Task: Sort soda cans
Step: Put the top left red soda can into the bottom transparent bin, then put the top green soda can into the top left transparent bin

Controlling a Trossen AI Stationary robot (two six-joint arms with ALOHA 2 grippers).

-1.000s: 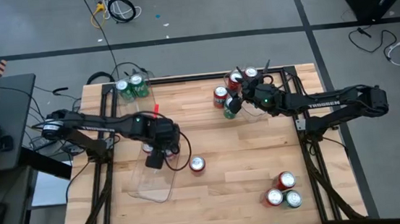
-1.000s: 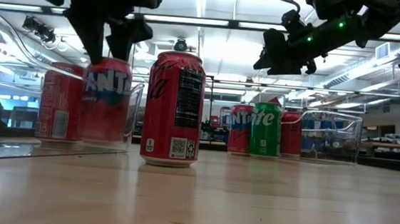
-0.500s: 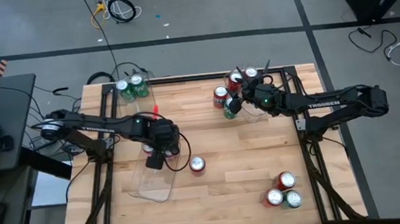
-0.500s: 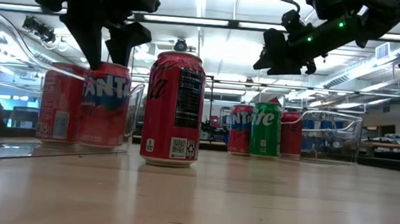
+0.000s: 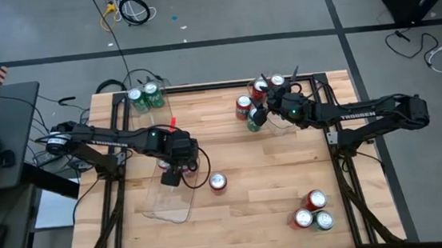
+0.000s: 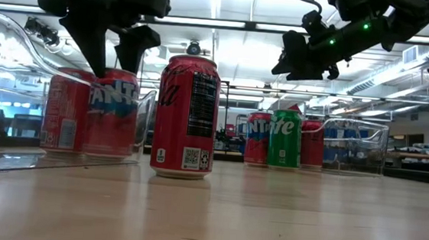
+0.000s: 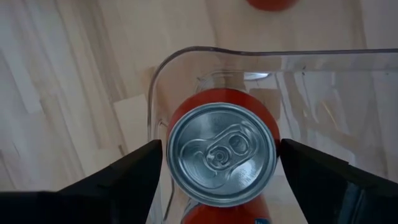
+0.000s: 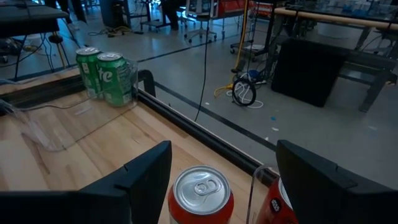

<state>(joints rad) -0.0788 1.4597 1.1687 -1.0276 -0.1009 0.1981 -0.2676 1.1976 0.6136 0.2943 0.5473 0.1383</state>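
Claws first: my left claw (image 7: 217,168) hangs spread wide over a red aluminium soda can with a silver top (image 7: 222,155) standing in the corner of the clear rectangular plastic tray (image 7: 186,53) — reds go here, I guess. Tray wall sits close beside one finger. Right claw (image 8: 221,168) hovers open above another red can (image 8: 200,194); plenty of bare wooden surface (image 5: 266,184) between.

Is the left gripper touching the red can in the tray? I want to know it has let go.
Apart. In the left wrist view the left gripper's fingers stand clear on either side of the red can, with gaps showing.
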